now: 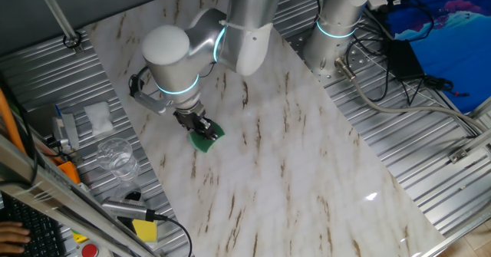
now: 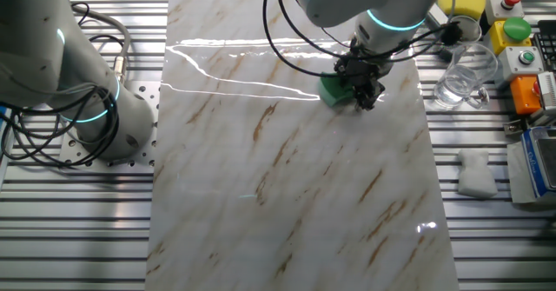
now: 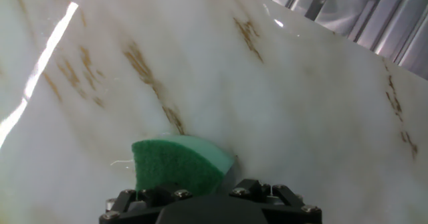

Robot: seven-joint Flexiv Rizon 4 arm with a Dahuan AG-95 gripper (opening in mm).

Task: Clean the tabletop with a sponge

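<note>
**One sponge pinned on the marble**

While the gripper (image 1: 201, 126) is clamping its fingers on the single green sponge (image 1: 205, 138), we are seeing it pressing flat on the tabletop (image 1: 307, 157) near one long edge, its rounded end pointing away from the hand; one clear glass (image 2: 460, 76) is standing beside the slab.

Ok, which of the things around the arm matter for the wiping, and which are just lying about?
In the job:
sponge, held in the gripper
tabletop

Lying about:
clear glass
white folded cloth
yellow block
button box
</note>
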